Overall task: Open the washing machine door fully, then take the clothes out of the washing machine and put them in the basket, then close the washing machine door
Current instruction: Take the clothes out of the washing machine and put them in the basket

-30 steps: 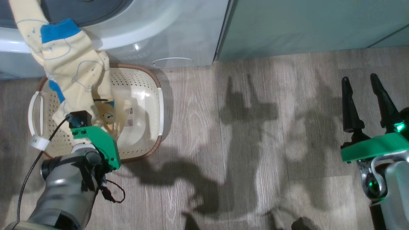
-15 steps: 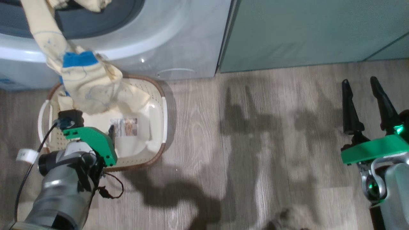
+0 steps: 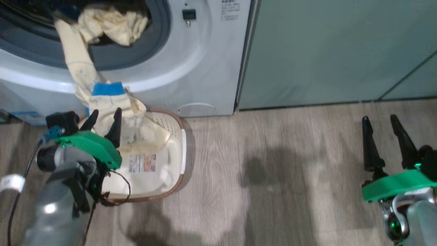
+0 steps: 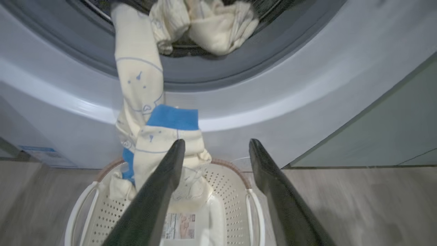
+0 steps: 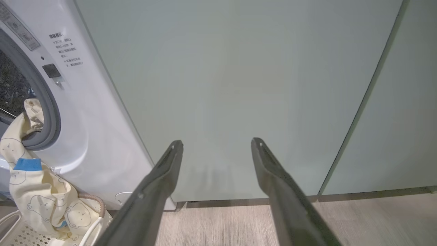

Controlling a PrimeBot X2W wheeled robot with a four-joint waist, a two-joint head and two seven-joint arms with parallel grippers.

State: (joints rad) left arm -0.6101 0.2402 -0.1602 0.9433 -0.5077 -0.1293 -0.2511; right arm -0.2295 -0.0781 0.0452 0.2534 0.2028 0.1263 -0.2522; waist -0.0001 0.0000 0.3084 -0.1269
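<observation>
The left end effector (image 3: 107, 110) is hovering over the basket (image 3: 183, 143) with its fingers spread and nothing between them. The right end effector (image 3: 379, 117) is hanging equally spread and empty, well apart, facing the sage-green cabinet (image 3: 324, 51). Of the clothes, a long garment (image 3: 83, 73) is draping out of the washing machine (image 3: 205, 61) over the grey seal, its lower end lying in the basket. A second garment (image 3: 112, 24) is sitting bunched in the drum mouth. Both are looking light, limp and stretchy, so probably prone to snagging on the seal. A thick fold near the blue patch (image 3: 108, 89) is likely offering the surest hold on the trailing one.
</observation>
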